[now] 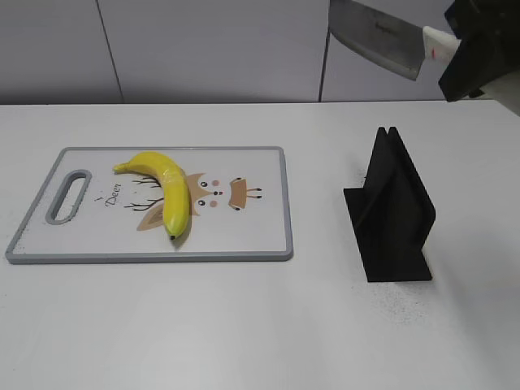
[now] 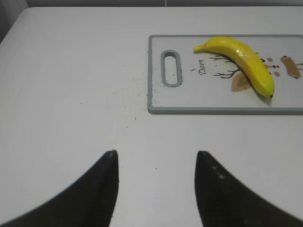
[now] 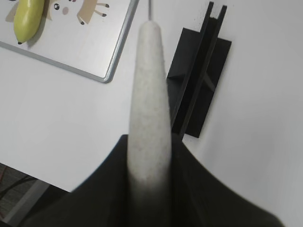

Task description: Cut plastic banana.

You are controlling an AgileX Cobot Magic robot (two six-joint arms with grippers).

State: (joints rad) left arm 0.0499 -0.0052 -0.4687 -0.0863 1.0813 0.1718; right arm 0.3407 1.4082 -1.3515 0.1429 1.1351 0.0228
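Observation:
The yellow plastic banana (image 1: 162, 187) lies curved on a grey-rimmed white cutting board (image 1: 268, 244) with a deer print. It also shows in the left wrist view (image 2: 244, 61) and at the top left of the right wrist view (image 3: 28, 19). My right gripper (image 1: 471, 61) is shut on the white handle (image 3: 149, 104) of a knife, held high at the top right with the grey blade (image 1: 374, 36) pointing left, well above and right of the board. My left gripper (image 2: 156, 161) is open and empty over bare table, left of and nearer than the board (image 2: 156, 109).
A black slotted knife stand (image 1: 394, 211) stands on the white table right of the board, below the knife; it also shows in the right wrist view (image 3: 201, 75). A grey wall runs along the back. The table's front edge shows at the lower left of the right wrist view.

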